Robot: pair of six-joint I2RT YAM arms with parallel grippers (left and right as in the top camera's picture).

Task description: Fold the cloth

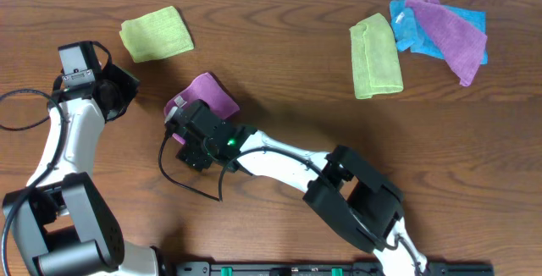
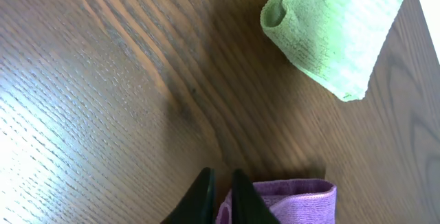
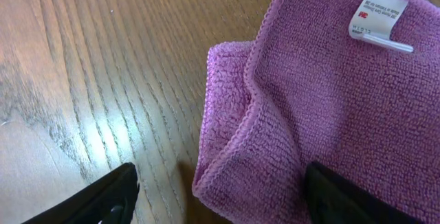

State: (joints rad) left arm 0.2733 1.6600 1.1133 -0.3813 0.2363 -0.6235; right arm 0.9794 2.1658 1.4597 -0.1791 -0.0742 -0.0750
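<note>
The cloth (image 1: pixel 212 96) is a lilac-purple towel lying folded into a small block at mid-table. In the right wrist view the cloth (image 3: pixel 323 107) shows its white tag (image 3: pixel 379 14) and a layered corner. My right gripper (image 3: pixel 221 176) stands open and wide astride that corner, one finger over bare wood and the other over the fabric. From overhead the right gripper (image 1: pixel 188 117) sits at the cloth's near-left edge. My left gripper (image 2: pixel 220 189) is shut to a thin slit with nothing in it, just left of the cloth (image 2: pixel 295 200). Overhead, the left gripper (image 1: pixel 129 88) lies left of the cloth.
A folded lime-green cloth (image 1: pixel 157 32) lies at the back left and shows too in the left wrist view as the green cloth (image 2: pixel 333 31). At the back right are another green cloth (image 1: pixel 375 56), a blue cloth (image 1: pixel 415 30) and a second purple cloth (image 1: pixel 449 26). A black cable (image 1: pixel 182 179) loops by the right arm.
</note>
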